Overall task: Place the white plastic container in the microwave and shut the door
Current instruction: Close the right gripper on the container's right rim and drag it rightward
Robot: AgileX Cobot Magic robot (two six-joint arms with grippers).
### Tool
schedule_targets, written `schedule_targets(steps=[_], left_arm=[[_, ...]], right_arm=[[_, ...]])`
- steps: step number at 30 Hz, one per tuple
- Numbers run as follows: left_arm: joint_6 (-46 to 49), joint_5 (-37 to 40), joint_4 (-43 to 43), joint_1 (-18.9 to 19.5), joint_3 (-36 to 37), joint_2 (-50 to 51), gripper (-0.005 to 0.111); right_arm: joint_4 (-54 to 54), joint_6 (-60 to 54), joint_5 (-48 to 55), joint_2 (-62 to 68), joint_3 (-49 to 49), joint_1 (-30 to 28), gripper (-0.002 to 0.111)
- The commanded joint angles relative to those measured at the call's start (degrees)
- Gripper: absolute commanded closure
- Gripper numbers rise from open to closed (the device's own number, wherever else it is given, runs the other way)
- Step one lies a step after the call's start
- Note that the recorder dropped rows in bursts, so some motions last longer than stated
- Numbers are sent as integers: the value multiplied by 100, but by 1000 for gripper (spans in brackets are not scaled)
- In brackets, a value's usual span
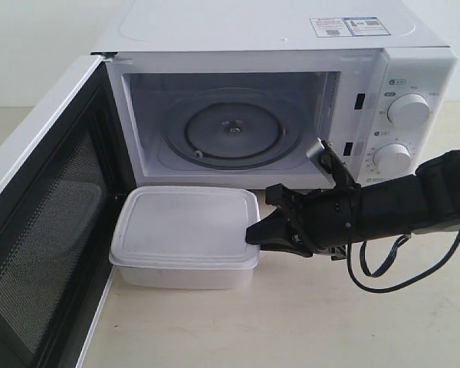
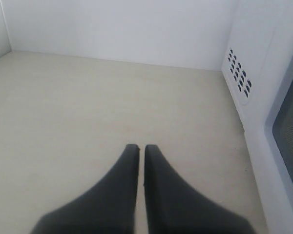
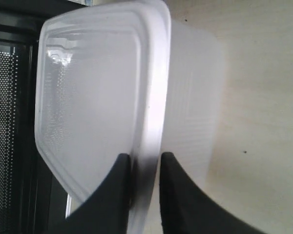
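My right fingers [image 3: 118, 195] pinch the lid rim at one short end of the white plastic container [image 1: 185, 224], which sits on the bench [image 1: 330, 322] before the open microwave [image 1: 414, 69], beside its door [image 1: 38, 222]. Thin, smooth and probably light, it may flex or slip, and the rim looks the firmest hold. My left fingers [image 2: 112, 195] rest together, empty.

door [image 1: 38, 230]: cut off by the exterior view's edge from 6 to 9 o'clock.
sticker [image 1: 349, 27]: on the microwave [image 1: 291, 46] top at 1 o'clock, print too small to read.
knobs [image 1: 409, 110]: markings around them illegible.
white plastic container [image 1: 184, 230]: its 3 o'clock edge is partly hidden behind the right gripper [image 1: 253, 233]; cropped in the right wrist view.
right arm [image 1: 414, 201]: leaves the frame at 3 o'clock.
left gripper [image 2: 137, 151]: blurred, jaws' base cut off.
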Motion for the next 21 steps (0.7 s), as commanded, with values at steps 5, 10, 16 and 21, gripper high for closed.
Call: schedule_targets(steps=[5,10,16,21], left_arm=[[12,-7,1,-2,21,-14,102],[12,-7,1,-2,21,-14,102],[12,-7,1,-2,21,-14,102],[12,-7,1,-2,21,-14,102]], right_arm=[[-39,141,255,-38,17,21,108],[-193,226,-22,-403,56,21,108],[-672,695,-236,-912,56,21,108],[-1035,1145,-264,-1112,56,-117,108]])
